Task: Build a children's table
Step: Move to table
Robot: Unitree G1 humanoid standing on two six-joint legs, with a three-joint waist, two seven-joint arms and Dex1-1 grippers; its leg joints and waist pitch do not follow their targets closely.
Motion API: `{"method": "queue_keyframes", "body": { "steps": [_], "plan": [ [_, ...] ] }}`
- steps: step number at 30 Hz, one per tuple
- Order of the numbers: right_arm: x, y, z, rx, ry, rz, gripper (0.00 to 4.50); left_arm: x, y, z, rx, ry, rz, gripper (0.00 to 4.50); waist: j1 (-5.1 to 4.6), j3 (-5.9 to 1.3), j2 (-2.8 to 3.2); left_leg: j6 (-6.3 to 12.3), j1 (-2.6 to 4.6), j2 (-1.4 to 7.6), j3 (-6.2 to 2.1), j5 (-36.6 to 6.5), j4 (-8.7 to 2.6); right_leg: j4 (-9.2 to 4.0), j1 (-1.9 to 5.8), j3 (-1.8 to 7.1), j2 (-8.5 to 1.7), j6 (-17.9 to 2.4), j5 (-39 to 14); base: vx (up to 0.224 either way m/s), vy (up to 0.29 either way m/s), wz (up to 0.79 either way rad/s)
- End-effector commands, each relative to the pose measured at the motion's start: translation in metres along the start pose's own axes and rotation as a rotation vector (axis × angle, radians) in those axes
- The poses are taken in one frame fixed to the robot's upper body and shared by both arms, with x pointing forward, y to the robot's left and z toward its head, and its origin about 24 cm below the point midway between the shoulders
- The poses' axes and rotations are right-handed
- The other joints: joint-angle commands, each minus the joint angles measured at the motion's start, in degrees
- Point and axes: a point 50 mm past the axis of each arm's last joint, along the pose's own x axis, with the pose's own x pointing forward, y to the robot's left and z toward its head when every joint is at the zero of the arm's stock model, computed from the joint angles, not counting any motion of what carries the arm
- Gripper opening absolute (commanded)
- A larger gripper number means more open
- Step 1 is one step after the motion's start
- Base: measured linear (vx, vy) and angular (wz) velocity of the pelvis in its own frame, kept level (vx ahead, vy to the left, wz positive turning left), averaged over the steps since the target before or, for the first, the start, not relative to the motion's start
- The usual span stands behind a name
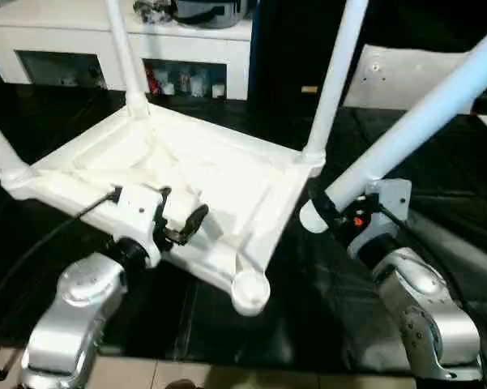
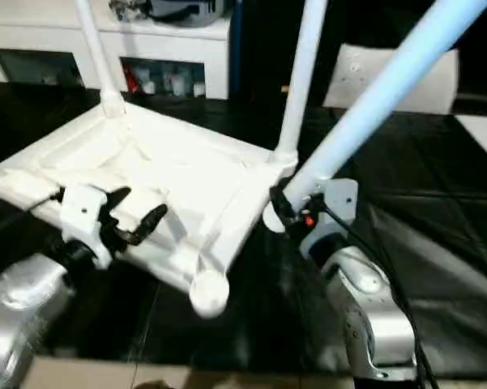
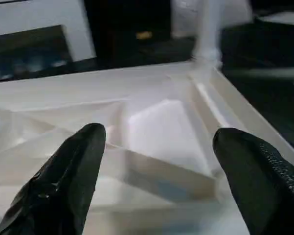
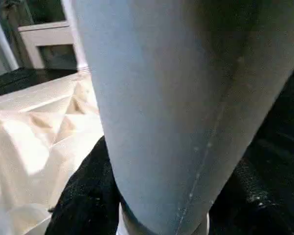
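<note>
On the black work table (image 1: 437, 235), the children's table (image 1: 219, 174) lies upside down, three legs standing in its corner sockets.
Left gripper (image 1: 182, 219) hovers with fingers spread over the near edge of the ribbed underside, holding nothing. Right gripper (image 1: 328, 212) pinches the thick end of the fourth leg (image 1: 421, 117), just right of the tabletop; near corner socket (image 1: 249, 292) is empty.

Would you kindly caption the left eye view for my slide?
Right claw holds the last leg beside the upturned table's empty socket.
</note>
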Motion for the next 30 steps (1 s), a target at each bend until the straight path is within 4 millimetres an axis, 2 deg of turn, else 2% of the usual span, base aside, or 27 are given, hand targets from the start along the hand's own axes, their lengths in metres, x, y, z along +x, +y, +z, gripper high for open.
{"method": "queue_keyframes", "body": {
  "steps": [1,3,5,6,7,8,10,12,14,15,16,17,18,20,21,22,23,24,25,26,28,30],
  "plan": [
    [0.004,-0.001,0.003,-0.024,0.011,0.011,1.90,0.000,0.002,0.000,0.037,0.023,-0.095,3.93,-0.07,-1.40,0.30,-5.08,1.77,2.69,-0.59,-25.2,-6.37,-6.33,-0.18,0.87,-2.63,-6.4,-23.9,-0.103,-0.010,-0.04],
    [0.004,-0.001,0.002,-0.027,0.016,0.014,1.90,-0.001,0.003,-0.001,0.052,0.038,-0.146,4.10,-0.16,-1.46,0.34,-5.46,1.68,2.72,-0.59,-25.5,-6.47,-6.44,-0.40,0.95,-2.73,-5.9,-24.9,-0.089,-0.008,-0.06],
    [0.004,-0.002,0.001,-0.031,0.020,0.013,1.90,-0.003,0.004,-0.001,0.061,0.050,-0.204,4.27,-0.02,-1.59,0.24,-5.22,1.44,2.74,-0.58,-24.4,-6.64,-6.12,-0.45,0.91,-2.60,-6.1,-22.3,-0.038,-0.003,-0.03],
    [0.004,-0.004,0.000,-0.034,0.022,0.006,1.90,-0.004,0.006,0.000,0.094,0.070,-0.297,4.27,-0.05,-1.64,-0.28,-4.87,1.30,2.69,-0.36,-23.4,-6.70,-6.10,-0.51,0.91,-2.48,-6.5,-20.9,0.000,0.000,0.00],
    [0.004,-0.005,0.000,-0.034,0.022,0.002,1.90,-0.004,0.006,0.001,0.114,0.080,-0.339,4.33,0.19,-1.68,0.07,-4.71,1.56,2.66,-0.21,-23.4,-6.68,-6.03,-0.86,1.05,-2.47,-6.7,-20.7,0.000,0.000,0.00],
    [0.004,-0.005,0.000,-0.032,0.021,0.000,1.90,-0.004,0.007,0.001,0.123,0.085,-0.356,4.42,0.18,-1.62,-0.01,-4.68,1.65,2.67,-0.12,-23.5,-6.68,-6.14,-1.02,1.07,-2.45,-6.9,-20.8,0.000,0.000,0.00],
    [0.004,-0.006,0.000,-0.033,0.026,-0.009,1.90,-0.003,0.007,0.001,0.153,0.107,-0.418,4.48,0.43,-1.67,-0.26,-4.53,1.52,2.87,0.02,-22.6,-6.81,-5.91,-0.93,1.10,-2.54,-7.1,-20.0,0.000,0.000,0.00],
    [0.004,-0.006,-0.002,-0.019,0.047,0.001,1.90,-0.003,0.007,0.001,0.171,0.135,-0.488,4.50,0.60,-1.74,-0.21,-4.22,1.57,2.88,0.23,-21.2,-6.80,-5.79,-0.98,1.10,-2.47,-7.5,-18.2,0.000,0.000,0.00],
    [0.004,-0.006,-0.002,-0.038,0.046,0.006,1.90,-0.002,0.008,0.002,0.180,0.142,-0.516,4.50,0.54,-1.84,-0.14,-4.30,1.29,2.95,0.39,-19.8,-6.85,-5.52,-0.68,1.01,-2.45,-8.1,-16.0,0.000,0.000,0.00],
    [0.004,-0.006,-0.001,-0.051,0.033,0.001,1.90,-0.002,0.009,0.002,0.192,0.148,-0.536,4.50,0.62,-2.04,-0.06,-4.21,1.30,3.02,0.53,-18.5,-6.70,-5.25,-0.66,1.00,-2.39,-8.5,-13.9,0.000,0.000,0.00],
    [0.005,-0.005,0.000,-0.057,0.027,0.002,1.90,-0.001,0.010,0.002,0.218,0.164,-0.566,4.50,0.60,-2.13,-0.34,-3.86,1.08,2.98,0.73,-17.0,-6.60,-5.17,-0.48,0.96,-2.34,-8.7,-12.4,0.000,0.000,0.00],
    [0.005,-0.005,0.000,-0.057,0.027,0.002,1.90,-0.001,0.010,0.002,0.218,0.164,-0.566,4.50,0.68,-2.18,-0.32,-3.69,0.98,2.94,0.79,-16.1,-6.55,-5.12,-0.40,0.96,-2.35,-8.6,-11.7,0.000,0.000,0.00],
    [0.006,-0.002,-0.001,-0.063,0.020,0.029,1.90,-0.001,0.010,-0.001,0.275,0.218,-0.654,4.50,0.71,-2.32,-0.24,-3.41,0.96,2.91,1.02,-14.2,-6.47,-5.07,-0.38,0.94,-2.27,-8.5,-9.7,0.000,0.000,0.00],
    [0.006,0.000,-0.001,-0.059,0.020,0.043,1.90,0.000,0.011,-0.003,0.297,0.238,-0.689,4.50,0.79,-2.71,-0.21,-3.22,0.92,2.97,1.30,-11.5,-6.27,-4.48,-0.14,0.94,-2.11,-8.7,-4.8,0.000,0.000,0.00],
    [0.006,0.001,-0.002,-0.069,0.020,0.051,1.90,0.001,0.012,-0.003,0.303,0.246,-0.705,4.50,0.83,-2.83,-0.09,-3.19,0.98,3.05,1.45,-9.4,-6.08,-4.07,-0.18,0.79,-1.87,-9.4,0.1,0.000,0.000,0.00],
    [0.005,0.001,-0.003,-0.075,0.027,0.061,1.90,0.004,0.013,-0.002,0.321,0.257,-0.726,4.32,0.78,-2.88,0.03,-3.02,0.95,3.02,1.54,-8.2,-5.92,-3.74,-0.03,0.70,-1.77,-10.1,3.5,0.000,0.000,0.00],
    [0.005,0.001,-0.003,-0.075,0.027,0.061,1.90,0.004,0.013,-0.002,0.321,0.257,-0.726,4.21,0.80,-2.91,0.01,-2.95,0.93,2.94,1.58,-7.5,-5.85,-3.70,0.06,0.65,-1.71,-10.3,4.6,0.050,-0.004,-0.03],
    [0.005,0.002,-0.004,-0.080,0.031,0.069,1.90,0.005,0.014,-0.003,0.333,0.265,-0.741,4.14,0.75,-2.98,0.31,-3.05,0.95,3.03,1.58,-6.6,-5.76,-3.42,0.23,0.60,-1.73,-10.8,7.0,0.000,0.000,0.00],
    [0.003,0.003,-0.007,-0.085,0.043,0.083,1.90,0.010,0.015,-0.002,0.377,0.265,-0.770,4.01,0.79,-3.06,0.52,-3.08,1.28,3.03,1.74,-6.5,-5.59,-3.46,0.10,0.58,-1.57,-11.0,7.9,0.000,0.000,0.00],
    [0.003,0.003,-0.007,-0.085,0.043,0.083,1.90,0.010,0.015,-0.002,0.377,0.265,-0.770,4.01,0.77,-2.93,0.31,-2.92,1.23,2.94,1.78,-6.7,-5.63,-3.69,0.15,0.61,-1.49,-11.0,7.7,0.000,0.000,0.00],
    [0.001,0.004,-0.009,-0.089,0.051,0.091,1.90,0.014,0.017,-0.001,0.415,0.272,-0.807,3.75,0.92,-2.93,0.27,-3.12,1.29,3.11,1.83,-7.3,-5.68,-3.75,0.35,0.66,-1.65,-11.2,7.1,0.000,0.000,0.00],
    [0.001,0.006,-0.010,-0.090,0.055,0.098,1.90,0.017,0.018,-0.001,0.434,0.278,-0.831,3.65,1.16,-2.72,0.59,-3.78,1.42,3.28,1.78,-9.6,-5.92,-3.93,0.15,0.71,-1.78,-11.3,4.1,0.000,0.000,0.00]
  ]
}}
